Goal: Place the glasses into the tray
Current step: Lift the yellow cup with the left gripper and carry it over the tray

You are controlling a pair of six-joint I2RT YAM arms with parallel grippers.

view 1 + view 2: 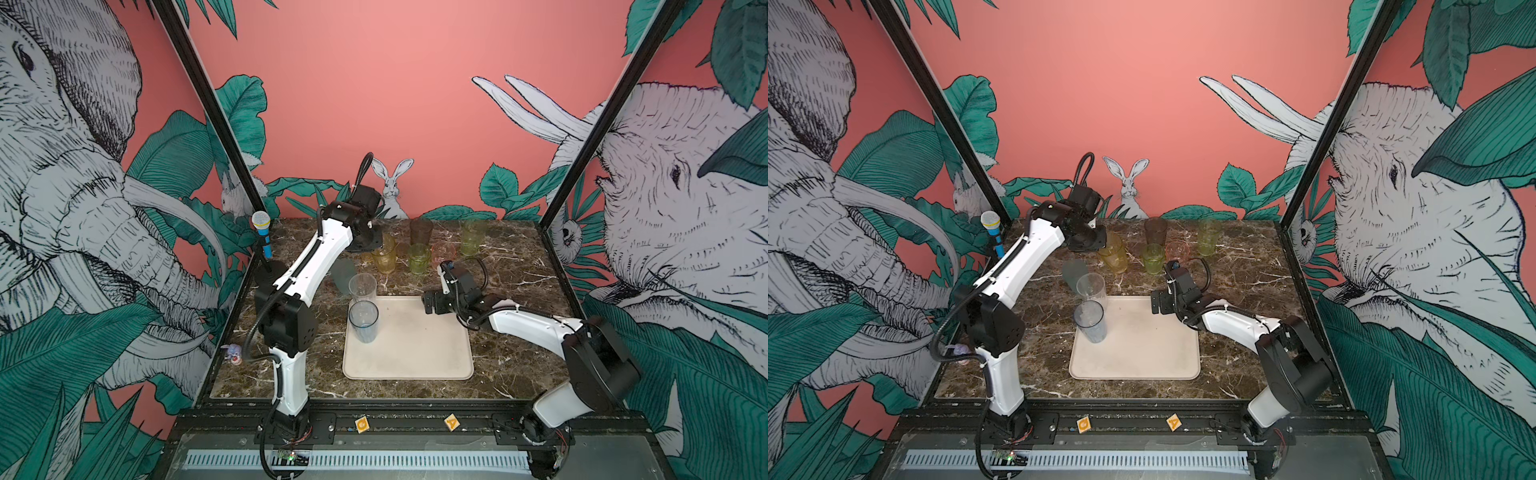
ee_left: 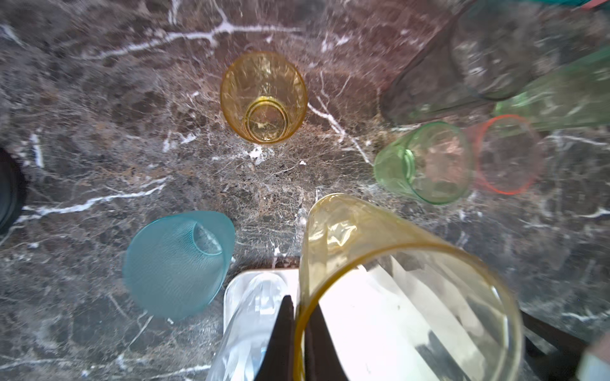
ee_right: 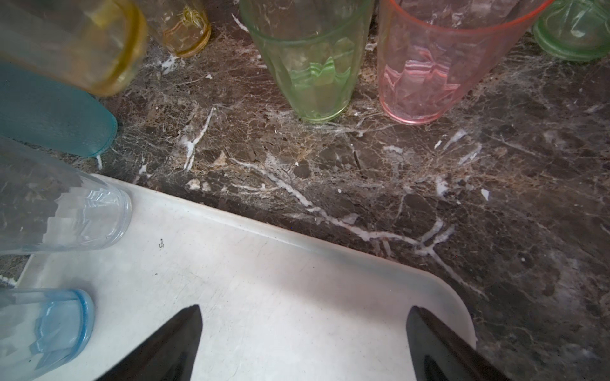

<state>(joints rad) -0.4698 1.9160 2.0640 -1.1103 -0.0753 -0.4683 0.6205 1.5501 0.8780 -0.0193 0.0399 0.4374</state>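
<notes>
My left gripper (image 2: 300, 306) is shut on the rim of the tall yellow glass (image 2: 330, 231), one finger inside and one outside; in both top views this yellow glass (image 1: 384, 257) (image 1: 1113, 257) is behind the tray (image 1: 415, 353). On the tray's left side stand a clear glass (image 1: 363, 286) and a blue-grey glass (image 1: 363, 322). A teal glass (image 2: 175, 264), short amber (image 2: 264, 99), short green (image 1: 418, 258), pink (image 1: 444, 251), smoky grey (image 1: 421, 232) and tall green (image 1: 471, 237) glasses stand on the marble. My right gripper (image 3: 303, 330) hangs open and empty over the tray's far right corner (image 3: 429, 290).
A blue-and-yellow toy microphone (image 1: 262, 232) stands at the table's far left corner. A small toy figure (image 1: 234, 354) lies by the left edge. Black frame posts and printed walls close in the table on three sides.
</notes>
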